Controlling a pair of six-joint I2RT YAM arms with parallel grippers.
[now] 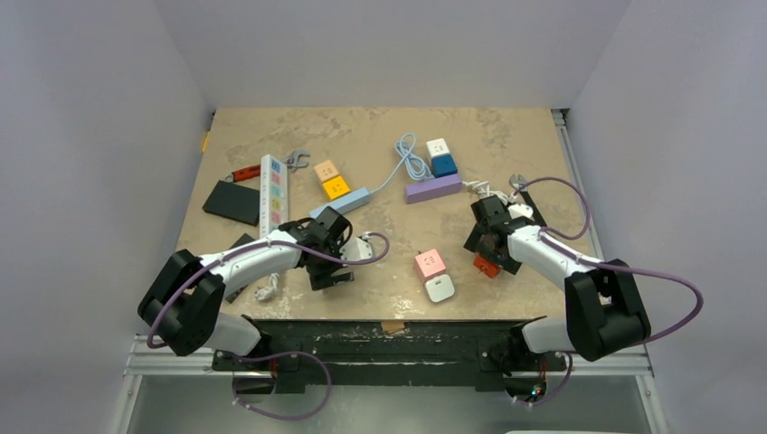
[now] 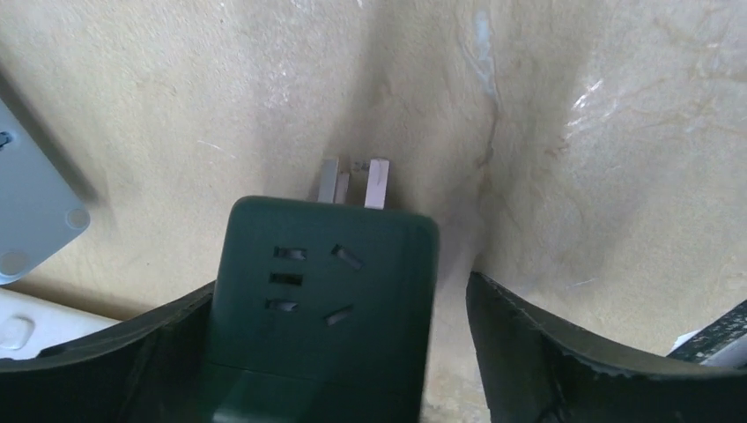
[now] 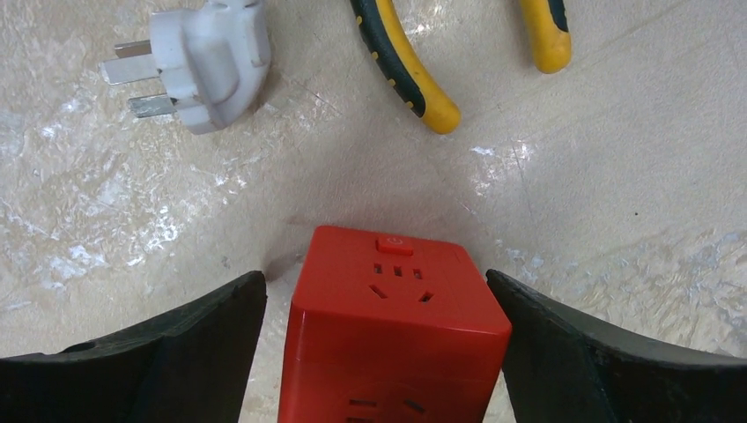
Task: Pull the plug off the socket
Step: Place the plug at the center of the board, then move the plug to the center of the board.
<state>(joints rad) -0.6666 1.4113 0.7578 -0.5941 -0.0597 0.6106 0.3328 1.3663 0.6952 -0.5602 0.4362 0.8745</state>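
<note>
My left pincer (image 2: 342,282) straddles the dark pronged cube (image 2: 321,300), my right pincer (image 3: 374,276) the red socket cube (image 3: 396,326), both open.

**A:** robotics lab booth, right?

**B:** yep. Plain white walls (image 1: 90,136) box in the table (image 1: 506,145), left arm (image 1: 249,259) and right arm (image 1: 543,249) sit on an aluminium rail (image 1: 163,360) at its near edge, socket cubes (image 1: 430,264) lie around like test props.

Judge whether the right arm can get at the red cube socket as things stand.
Probably yes: the red cube socket sits between the right arm's open fingers, gaps either side; the white plug and pliers lie beyond it.
</note>
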